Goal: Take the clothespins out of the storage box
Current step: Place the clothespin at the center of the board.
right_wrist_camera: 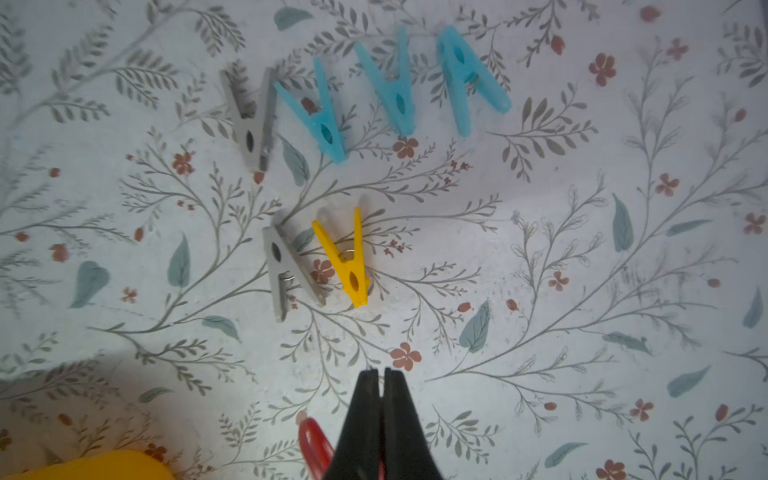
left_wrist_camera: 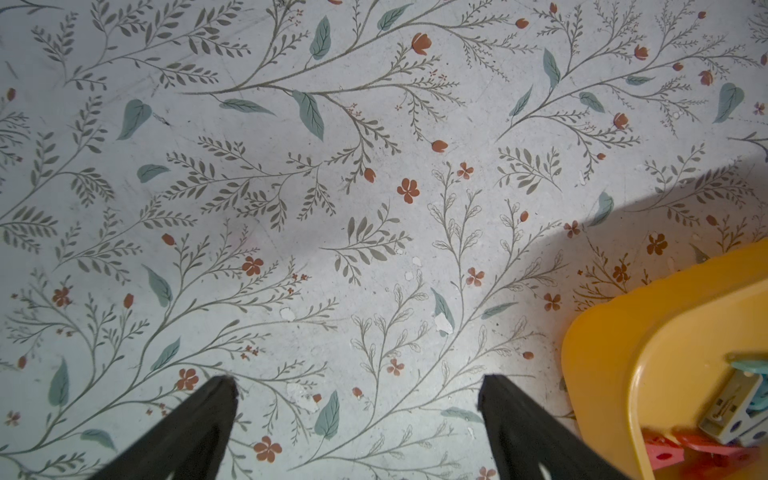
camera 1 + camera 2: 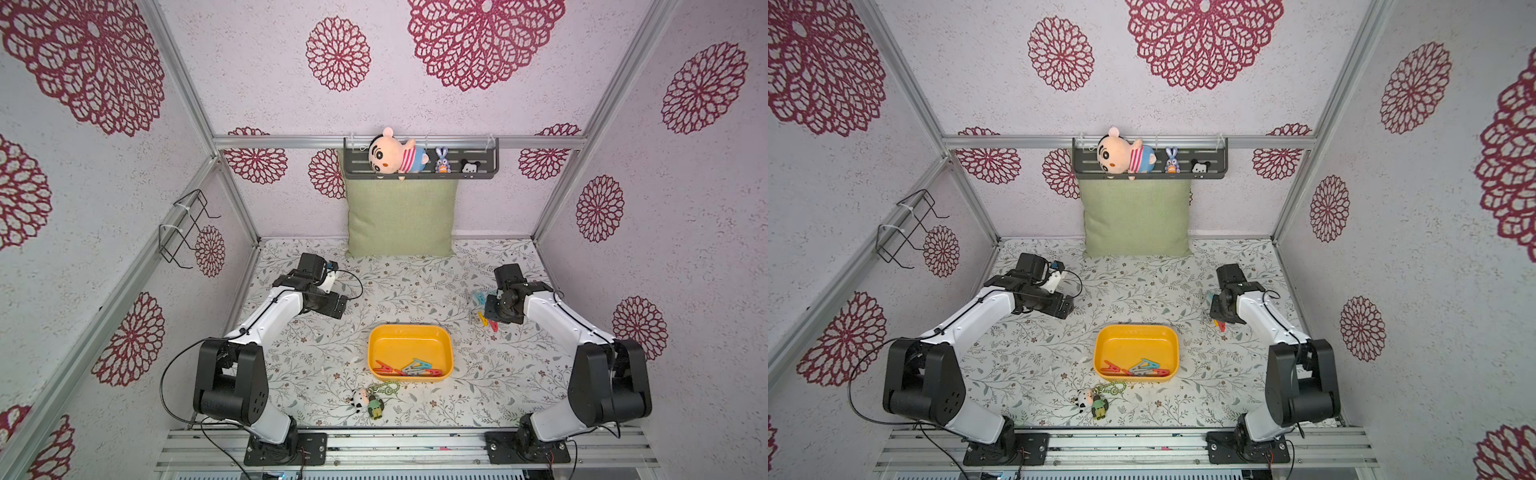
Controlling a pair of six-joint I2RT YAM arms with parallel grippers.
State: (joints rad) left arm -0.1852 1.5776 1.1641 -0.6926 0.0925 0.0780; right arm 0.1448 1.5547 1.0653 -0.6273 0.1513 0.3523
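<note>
Nearby, plush keychain [image 3: 358, 401] beside storage box [image 3: 409, 345], left hand [image 2: 357, 386] released, right hand [image 1: 380, 372] clenched near loose clothespins [image 1: 353, 266].

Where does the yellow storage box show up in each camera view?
In both top views: the storage box sits centred on the floral table cover, toward its near edge.
Left wrist: one corner, clothespins inside, beside the open left gripper.
Right wrist: only a yellow rim sliver at the frame edge.
Shared landmark: that floral cover, in every view.
</note>
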